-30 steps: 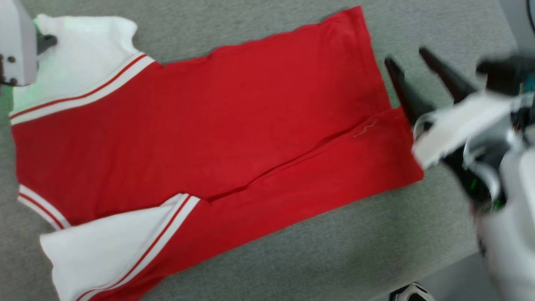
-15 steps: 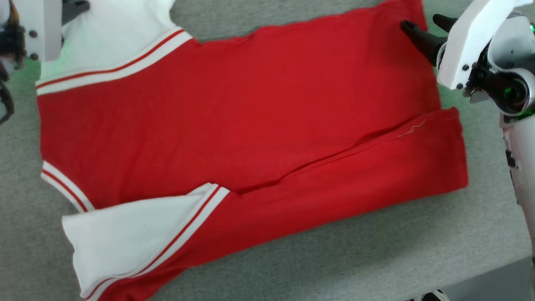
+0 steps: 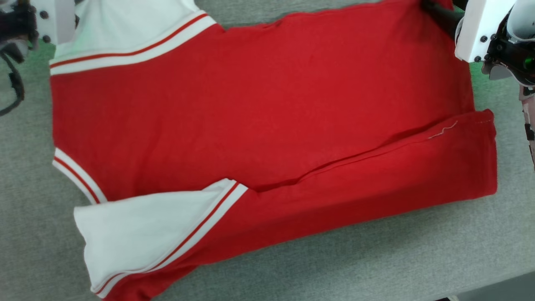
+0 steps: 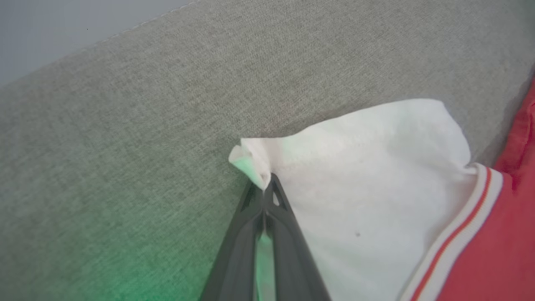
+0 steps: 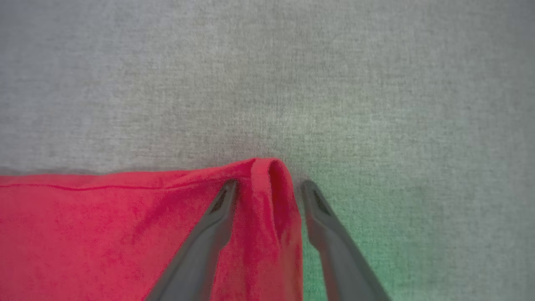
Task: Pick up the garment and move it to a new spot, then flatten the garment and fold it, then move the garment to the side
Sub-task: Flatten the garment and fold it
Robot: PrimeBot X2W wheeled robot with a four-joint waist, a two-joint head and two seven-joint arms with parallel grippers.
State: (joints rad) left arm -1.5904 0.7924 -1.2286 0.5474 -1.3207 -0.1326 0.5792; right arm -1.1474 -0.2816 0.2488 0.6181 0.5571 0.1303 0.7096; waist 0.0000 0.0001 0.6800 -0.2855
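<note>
The garment (image 3: 259,104) lies spread on the grey cloth surface, red body folded lengthwise, white sleeves with red-white trim at the left. In the left wrist view my left gripper (image 4: 265,186) is shut on the corner of the far white sleeve (image 4: 359,175). In the right wrist view my right gripper (image 5: 268,184) is open, its two fingers either side of the garment's raised red corner (image 5: 267,171), low at the surface. The right gripper's white housing (image 3: 480,29) sits over the garment's far right corner in the head view.
The grey fabric surface (image 3: 376,259) runs all round the garment, with its front edge at the lower right (image 3: 501,284) and its far edge in the left wrist view (image 4: 83,48). A black cable (image 3: 14,88) hangs by the left arm.
The head camera has shifted, so the whole picture has slid. My right gripper has travelled from beside the garment's right edge to its far right corner. The left gripper still holds the sleeve.
</note>
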